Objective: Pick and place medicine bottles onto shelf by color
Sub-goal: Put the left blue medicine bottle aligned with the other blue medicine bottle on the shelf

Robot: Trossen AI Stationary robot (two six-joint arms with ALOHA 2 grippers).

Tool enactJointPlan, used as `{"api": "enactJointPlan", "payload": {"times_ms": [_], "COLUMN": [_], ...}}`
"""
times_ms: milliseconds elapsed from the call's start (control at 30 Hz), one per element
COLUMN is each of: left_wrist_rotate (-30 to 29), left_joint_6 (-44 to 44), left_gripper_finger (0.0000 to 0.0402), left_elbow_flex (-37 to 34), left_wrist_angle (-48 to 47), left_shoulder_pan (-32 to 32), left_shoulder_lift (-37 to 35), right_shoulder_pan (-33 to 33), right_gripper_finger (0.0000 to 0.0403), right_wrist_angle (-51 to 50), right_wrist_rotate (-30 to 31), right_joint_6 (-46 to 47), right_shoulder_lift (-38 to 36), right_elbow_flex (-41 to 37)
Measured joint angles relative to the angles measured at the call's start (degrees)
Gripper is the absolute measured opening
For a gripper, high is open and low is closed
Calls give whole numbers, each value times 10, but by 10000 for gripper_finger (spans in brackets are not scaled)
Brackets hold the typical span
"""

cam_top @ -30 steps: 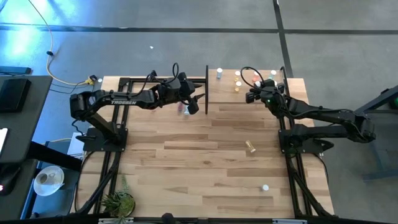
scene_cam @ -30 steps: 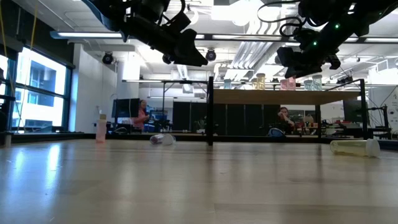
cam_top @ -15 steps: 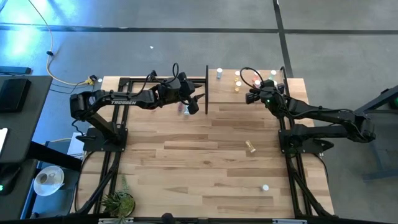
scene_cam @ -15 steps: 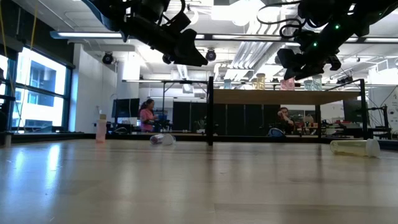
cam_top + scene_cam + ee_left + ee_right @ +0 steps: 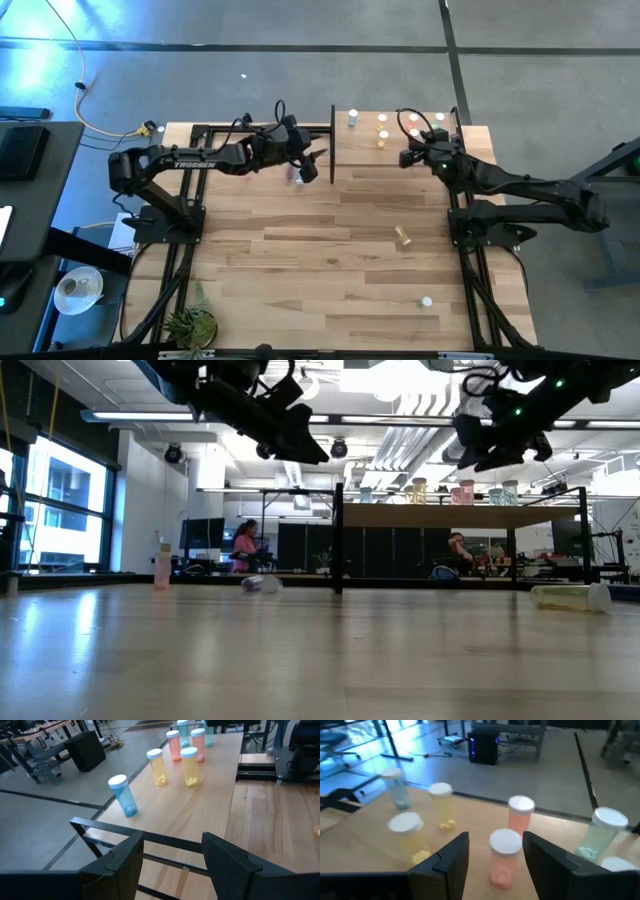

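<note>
The shelf [image 5: 362,150] stands at the table's far right, a pale board on black uprights [image 5: 440,516]. On it stand several medicine bottles: blue [image 5: 122,795], two yellow [image 5: 157,766], two red [image 5: 502,857] and two green ones [image 5: 600,832]. My right gripper [image 5: 495,840] hovers open over the shelf's near right part [image 5: 404,158]. The nearer red bottle stands just ahead of its fingertips, apart from them. My left gripper [image 5: 172,840] is open and holds nothing. It hangs at the shelf's left upright [image 5: 312,168].
Loose bottles are on the tabletop: a yellow one on its side [image 5: 404,237], one near the front right [image 5: 427,301], and a pinkish one below my left gripper [image 5: 297,177]. A small plant [image 5: 190,325] sits at the front left corner. People show in the room behind.
My right gripper has risen a little and drawn back from the red bottle on the shelf. The bottle stands upright where it was. My left gripper has kept still.
</note>
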Motion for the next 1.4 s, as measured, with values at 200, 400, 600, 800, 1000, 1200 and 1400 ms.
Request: {"api": "enactJointPlan", "payload": {"times_ms": [200,400,600,800,1000,1200,1400], "left_wrist_rotate": [-1,-1,-1,0,-12,-72,-131], "left_joint_6": [-12,-39,-78,-106,-144,-197,-259], "left_gripper_finger": [189,189,189,189,189,189,189], "left_elbow_flex": [0,0,0,-3,-40,-69,-81], "left_wrist_angle": [-59,-142,-234,-281,-279,-286,-295], "left_shoulder_pan": [0,-3,-31,-83,-132,-153,-140], "left_shoulder_lift": [-44,-88,-113,-108,-107,-107,-107], "right_shoulder_pan": [51,114,183,241,281,300,300], "right_gripper_finger": [177,177,177,177,177,177,177], "right_wrist_angle": [10,11,7,-9,-58,-74,-79], "right_wrist_rotate": [-57,-69,-86,-132,-133,-124,-124], "right_joint_6": [-20,-62,-76,-46,18,51,50], "right_shoulder_lift": [-26,-27,-26,-24,-10,17,45], "right_elbow_flex": [0,0,0,0,0,0,0]}}
